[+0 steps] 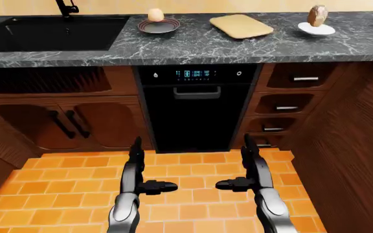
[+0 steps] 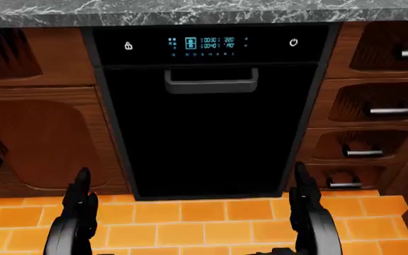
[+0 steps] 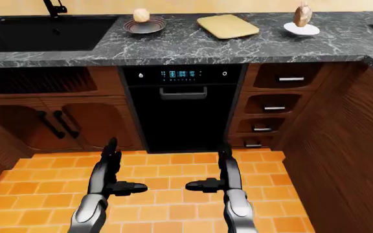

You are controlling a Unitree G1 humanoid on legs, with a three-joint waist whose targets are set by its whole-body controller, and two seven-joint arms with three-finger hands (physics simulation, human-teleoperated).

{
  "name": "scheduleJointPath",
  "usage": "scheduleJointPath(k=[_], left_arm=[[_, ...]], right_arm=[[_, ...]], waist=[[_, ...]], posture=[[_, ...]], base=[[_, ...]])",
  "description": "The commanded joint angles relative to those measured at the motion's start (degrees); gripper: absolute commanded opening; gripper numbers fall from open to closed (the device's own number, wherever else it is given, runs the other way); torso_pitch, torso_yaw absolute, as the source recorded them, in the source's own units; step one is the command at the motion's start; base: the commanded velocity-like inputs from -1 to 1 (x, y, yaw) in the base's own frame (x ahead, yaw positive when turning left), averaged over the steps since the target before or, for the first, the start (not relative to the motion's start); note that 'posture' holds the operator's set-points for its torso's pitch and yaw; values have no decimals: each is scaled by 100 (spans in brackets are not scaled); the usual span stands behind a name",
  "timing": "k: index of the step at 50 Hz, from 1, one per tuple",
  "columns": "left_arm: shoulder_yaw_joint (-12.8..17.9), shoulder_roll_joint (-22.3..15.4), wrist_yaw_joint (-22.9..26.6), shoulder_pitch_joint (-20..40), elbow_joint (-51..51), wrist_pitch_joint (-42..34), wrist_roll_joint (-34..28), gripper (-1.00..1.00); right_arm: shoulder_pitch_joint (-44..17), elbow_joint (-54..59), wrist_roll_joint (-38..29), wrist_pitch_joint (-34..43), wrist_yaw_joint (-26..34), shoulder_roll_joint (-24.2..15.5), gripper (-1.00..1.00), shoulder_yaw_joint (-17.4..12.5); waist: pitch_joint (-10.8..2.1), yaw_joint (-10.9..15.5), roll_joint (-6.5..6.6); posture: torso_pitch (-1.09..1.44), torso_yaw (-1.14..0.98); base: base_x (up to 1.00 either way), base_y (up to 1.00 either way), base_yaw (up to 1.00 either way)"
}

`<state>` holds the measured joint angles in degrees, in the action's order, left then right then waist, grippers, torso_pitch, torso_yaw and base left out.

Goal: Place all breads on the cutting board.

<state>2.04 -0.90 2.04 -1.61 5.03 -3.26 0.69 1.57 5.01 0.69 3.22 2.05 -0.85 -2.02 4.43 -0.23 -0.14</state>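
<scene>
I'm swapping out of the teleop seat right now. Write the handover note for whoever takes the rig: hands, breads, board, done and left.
Left hand: open, empty, low over the tiled floor.
Right hand: the same.
Cutting board: bare, on the counter above the black appliance.
Round bread: on the dark plate, left of the board.
Second bread: on the white plate, right of the board.
Done: nothing yet.
Left: move both breads onto the board.

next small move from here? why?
Probably step closer to the counter. Both breads sit untouched: a round one on the dark plate at the view's left of the cutting board, a taller one on the white plate at its right. The board is bare. The left hand and right hand hang open and empty, low over the tiled floor.
</scene>
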Motion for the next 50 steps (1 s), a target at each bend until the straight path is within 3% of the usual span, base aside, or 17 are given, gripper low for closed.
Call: scheduleJointPath(k=[1,3,4,5,7,8,20,26,31,35,37,41,44,50], left_arm=[[12,-18,14,164,-486,344,36,100],[17,-18,16,166,-428,400,34,100],[17,-18,13,168,-425,405,31,100],[18,-19,16,161,-430,410,34,100],[8,-14,14,124,-557,325,37,100],[16,-18,22,125,-486,397,36,100],[-3,-6,-97,224,-450,447,-97,100],[93,3,-180,265,-1852,-979,326,100],[280,-176,-282,1007,-2091,-1830,487,100],[474,-387,-391,1761,-2365,-2928,717,100],[547,-507,-439,2108,-2388,-3235,804,100],[685,-727,-612,2828,-2309,-3753,1029,100],[784,-914,-789,3522,-2304,-4359,1273,100],[1038,-1495,-1092,5119,-1508,-4905,1784,100]], right_arm=[[-152,-484,-5,-315,3,-24,100,6],[-148,-469,-37,-344,-3,-24,100,12],[-143,-487,-46,-332,-6,-25,100,13],[-141,-503,-55,-320,-10,-26,100,12],[-118,-477,-67,-371,-8,-25,100,9],[-112,-469,-78,-387,-8,-24,100,12],[-218,-764,-131,-97,-86,-28,100,-10],[-349,-1844,-113,898,-168,-52,100,-71],[-993,-2228,-239,1951,-362,-174,100,-152],[-1551,-2489,-171,2676,-479,-211,100,-237],[-1664,-2546,-381,2653,-561,-280,100,-141],[-2060,-3233,-107,3690,-240,-318,100,-175],[-2842,-3399,-32,4770,-317,-451,100,-340],[-4165,-3223,362,5844,-382,-931,100,-664]], waist=[[-5,-12,-45],[-351,42,-6],[-295,42,-7],[-97,38,-38],[-400,41,-43],[-427,41,-41],[-501,42,-25],[-533,44,-24],[-527,54,-21],[-537,50,-11],[-525,56,-5],[-499,55,0],[-481,52,8],[-427,58,4]], posture=[[0,0],[0,0],[0,0],[0,0],[0,0],[0,0],[0,0],[0,0],[0,0],[0,0],[0,0],[0,0],[0,0],[0,0]], base=[[0,0,0],[0,0,0],[0,0,0],[0,0,0],[0,0,0],[0,0,0],[0,0,0],[0,0,0],[0,0,0],[0,0,0],[0,0,0],[0,0,0],[0,0,0],[0,0,0]])
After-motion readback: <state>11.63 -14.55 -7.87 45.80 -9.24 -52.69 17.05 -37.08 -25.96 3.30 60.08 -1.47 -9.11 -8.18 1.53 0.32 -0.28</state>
